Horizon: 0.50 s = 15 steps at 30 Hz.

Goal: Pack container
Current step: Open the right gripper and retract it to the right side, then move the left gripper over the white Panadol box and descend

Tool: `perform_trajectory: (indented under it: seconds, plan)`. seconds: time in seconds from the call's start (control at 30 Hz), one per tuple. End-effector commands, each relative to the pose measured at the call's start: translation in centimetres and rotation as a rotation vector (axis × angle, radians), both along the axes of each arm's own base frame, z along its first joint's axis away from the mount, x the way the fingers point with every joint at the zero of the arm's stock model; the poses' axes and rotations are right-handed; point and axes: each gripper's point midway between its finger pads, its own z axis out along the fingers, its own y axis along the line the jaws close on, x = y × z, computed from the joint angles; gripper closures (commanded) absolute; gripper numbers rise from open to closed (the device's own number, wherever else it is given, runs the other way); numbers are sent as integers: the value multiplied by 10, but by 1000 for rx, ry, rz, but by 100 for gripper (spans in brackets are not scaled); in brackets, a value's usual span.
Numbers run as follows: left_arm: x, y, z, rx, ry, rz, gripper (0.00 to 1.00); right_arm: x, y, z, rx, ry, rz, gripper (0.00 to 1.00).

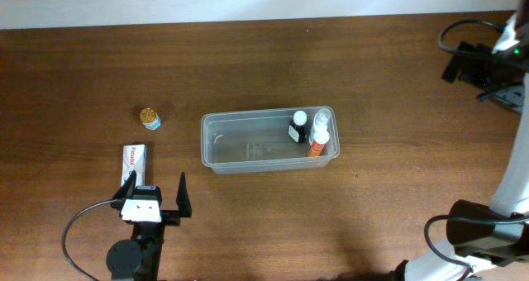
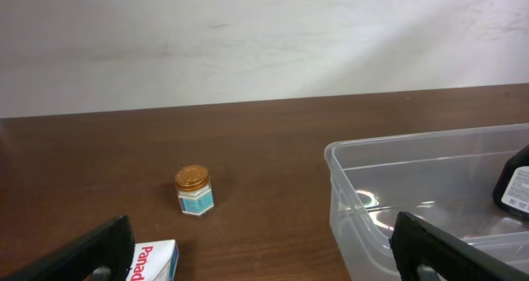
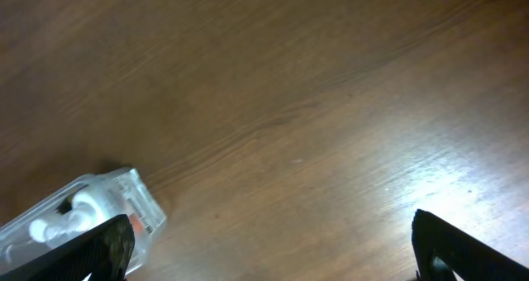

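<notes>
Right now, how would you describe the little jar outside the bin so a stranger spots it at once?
Start at the clear container mid-table and look past its left end. The small jar stands alone there on the wood; its gold lid and pale blue label set it apart from the flat white box lying nearer the robot.

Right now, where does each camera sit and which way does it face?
Overhead: fixed above the table, looking straight down on the container; left pincer and right arm show.
Left wrist: low behind the left pincer, facing a gold-lidded jar and the container's end; open fingers show.
Right wrist: tilted down at the table; open right pincer shows.
Shared: all three see the container.
</notes>
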Motion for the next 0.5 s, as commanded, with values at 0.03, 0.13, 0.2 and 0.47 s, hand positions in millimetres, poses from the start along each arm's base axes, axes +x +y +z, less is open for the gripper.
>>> perform_trajectory:
  seconds: [0.03, 0.13, 0.2, 0.47]
  plan:
    - [-1, -12, 6, 5, -24, -75, 1, -10, -9, 15, -27, -35, -11, 1]
    - [-7, -28, 22, -45, -35, -165, 0, -10, -9, 15, -27, -36, -10, 1]
    - [-12, -32, 35, -86, -23, -185, 0, -9, -8, 15, -27, -36, -9, 2]
    - [-27, -26, 126, -105, 96, -141, 1, -10, -8, 15, -27, -35, -9, 1]
